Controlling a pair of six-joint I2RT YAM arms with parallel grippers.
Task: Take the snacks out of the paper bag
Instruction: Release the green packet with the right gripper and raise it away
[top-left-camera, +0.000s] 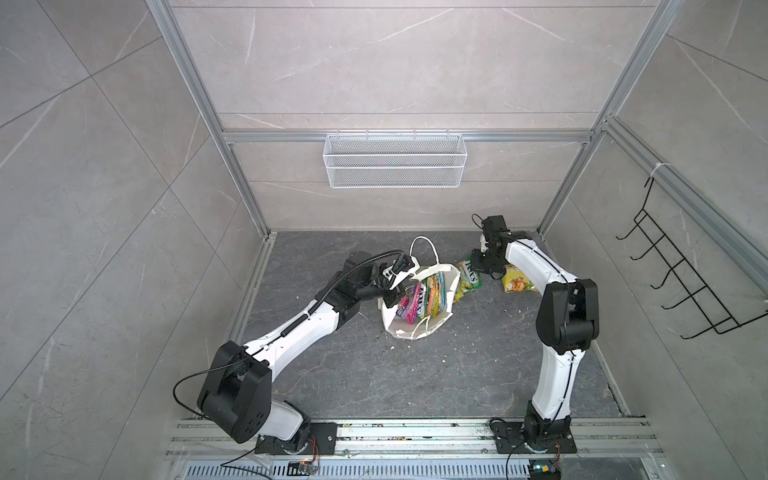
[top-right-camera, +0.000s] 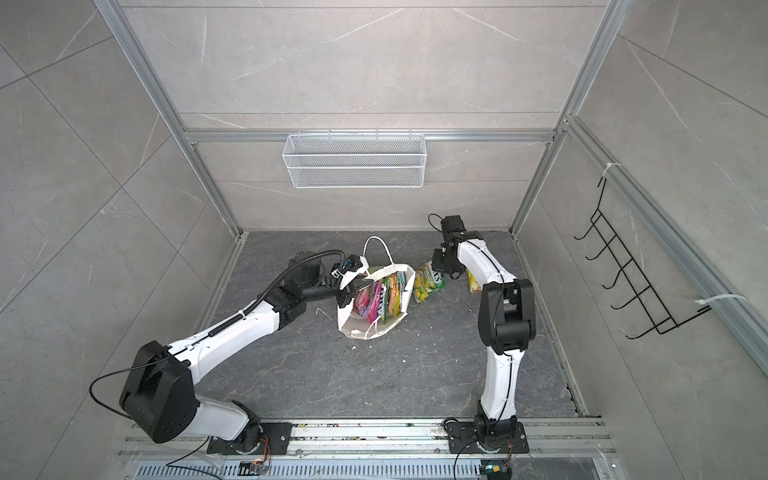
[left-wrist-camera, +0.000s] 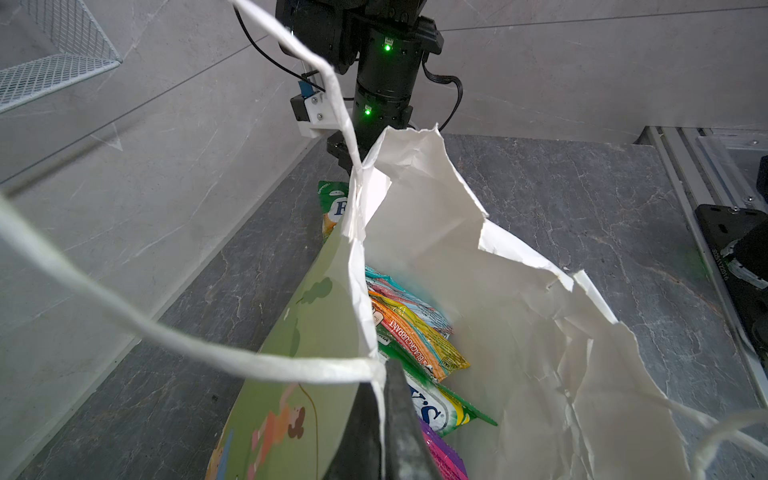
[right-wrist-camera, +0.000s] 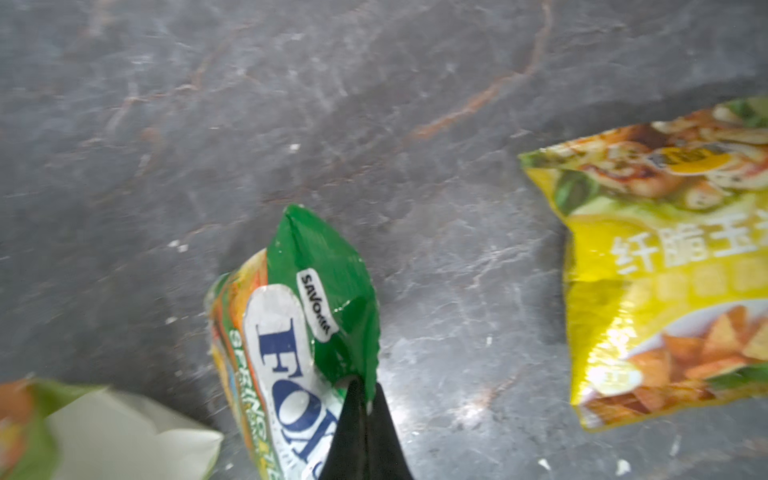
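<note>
Left gripper (left-wrist-camera: 384, 374): jaws together, clamped on the bag rim at a handle root.
Right gripper (right-wrist-camera: 361, 388): jaws together, pinching the top end of the green pouch (right-wrist-camera: 291, 332).
Bag (top-left-camera: 392, 326): upright, mouth open, mid-width of the bench, nearer its far edge.
Green pouch: outside, just right of the bag; long axis roughly far edge to near edge.
Yellow pouch (right-wrist-camera: 665, 291): flat on the bench, further right.
Pouches (top-left-camera: 417, 299): several on edge inside the bag, left of the right gripper.
Judgement: release first, then reach left into the mouth.
Bench (top-left-camera: 415, 382): dark veined stone, crumbs.
Room: grey tiled walls; basket (top-left-camera: 395, 166) and rack (top-left-camera: 685, 270).
</note>
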